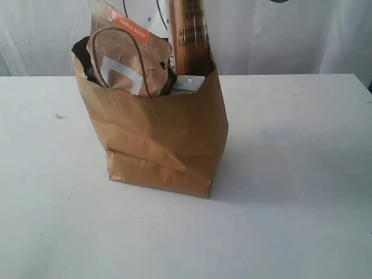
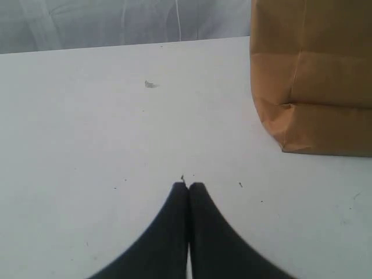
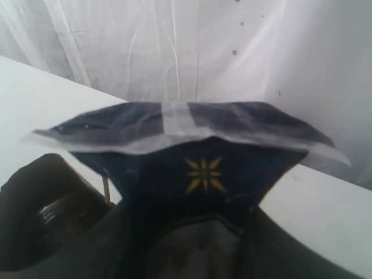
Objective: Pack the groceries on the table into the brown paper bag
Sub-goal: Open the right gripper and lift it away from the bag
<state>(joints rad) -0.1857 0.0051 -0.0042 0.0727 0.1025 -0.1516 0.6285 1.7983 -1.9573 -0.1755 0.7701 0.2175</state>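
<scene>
The brown paper bag stands upright on the white table. A brown pouch with an orange strip pokes out of its top behind a cord handle. Beside the pouch a long spaghetti packet stands upright in the bag and rises past the top of the picture, with a white carton corner at its foot. My right gripper is shut on the packet's dark blue end, which bears a gold star. Over bare table the left gripper is shut and empty, with the bag's lower corner off to one side. Only a small dark bit of the right arm shows at the top edge of the exterior view.
A small dark speck lies on the table left of the bag, also seen as the speck ahead of the left gripper. White curtains hang behind the table's far edge. A dark rounded shape sits beside the right gripper.
</scene>
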